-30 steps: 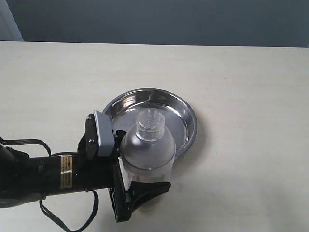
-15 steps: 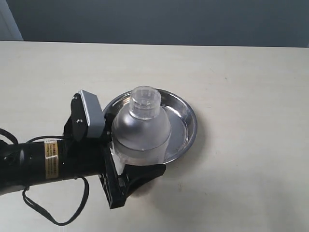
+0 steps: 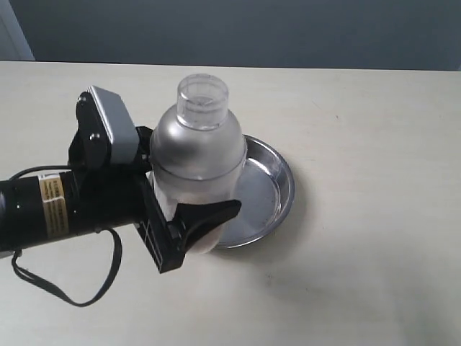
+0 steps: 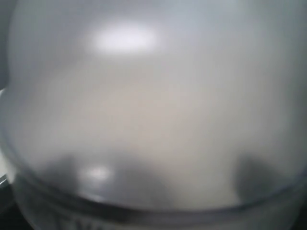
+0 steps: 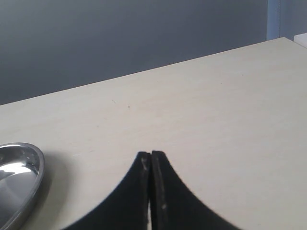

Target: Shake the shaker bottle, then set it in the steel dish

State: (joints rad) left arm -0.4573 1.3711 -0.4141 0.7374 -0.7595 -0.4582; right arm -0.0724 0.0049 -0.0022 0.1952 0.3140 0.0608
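bottle (image 3: 198,140): upright; clamped by left gripper (image 3: 202,198); over left side of dish (image 3: 277,180); fills left wrist view
right gripper (image 5: 151,165): jaws pressed together, holding nothing; above table (image 5: 216,105)

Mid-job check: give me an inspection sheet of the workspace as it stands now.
Surface: pale beige tabletop, no marks seen.
Job's things: tall frosted translucent plastic shaker bottle held upright, overlapping the left edge of the round shiny steel dish in the exterior view; nothing seen in the dish.
Clutter: nothing seen.
Grippers: left gripper shut on the bottle; right gripper shut, empty, beside the dish.
Cables: black cable loops below the left arm.
Surroundings: dark grey-blue wall behind the table.
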